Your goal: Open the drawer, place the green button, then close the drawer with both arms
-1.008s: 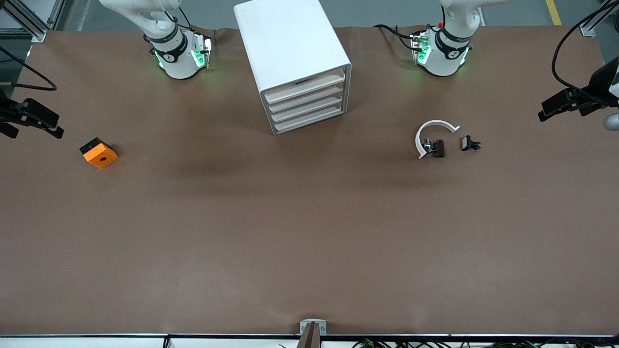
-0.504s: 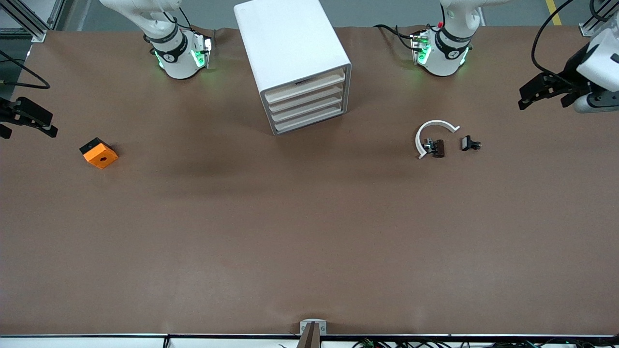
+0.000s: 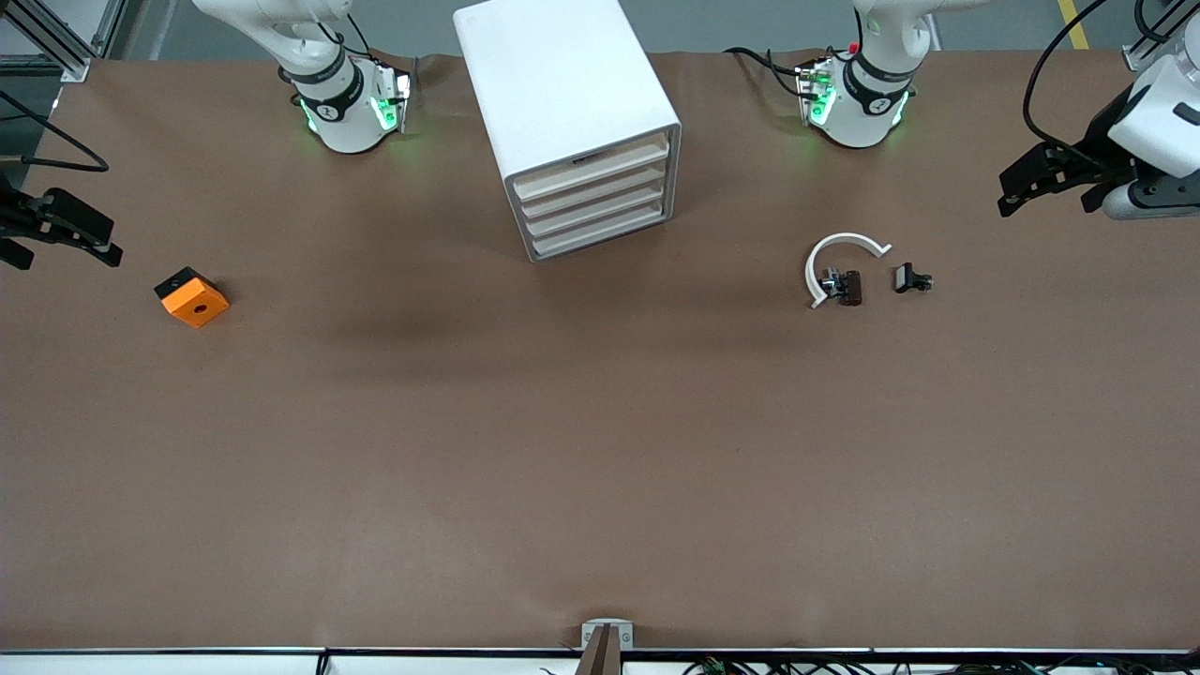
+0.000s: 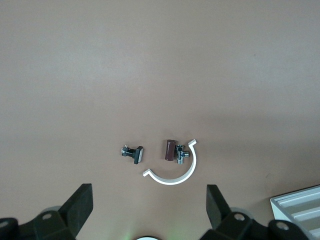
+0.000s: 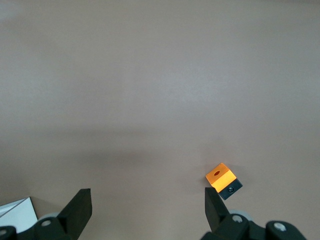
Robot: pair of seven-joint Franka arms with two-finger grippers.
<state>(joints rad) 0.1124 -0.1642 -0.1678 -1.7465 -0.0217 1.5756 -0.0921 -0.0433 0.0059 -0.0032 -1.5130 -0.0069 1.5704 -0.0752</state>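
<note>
Front view shows my left gripper (image 3: 1017,190) up in the air at the left arm's end of the table (image 3: 600,450), fingers spread apart and holding nothing; my right gripper (image 3: 66,230) hangs at the right arm's end, also spread and empty, just beside the orange block (image 3: 191,297). All four drawers (image 3: 592,197) sit flush in the white cabinet (image 3: 562,103) between my two bases. Toward the left arm's end, nearer the camera than the cabinet, lie a white curved ring piece (image 3: 837,258), a dark brown part (image 3: 847,287) touching it, and a small black clip (image 3: 911,278) just beside. I cannot make out the green-capped button anywhere.
</note>
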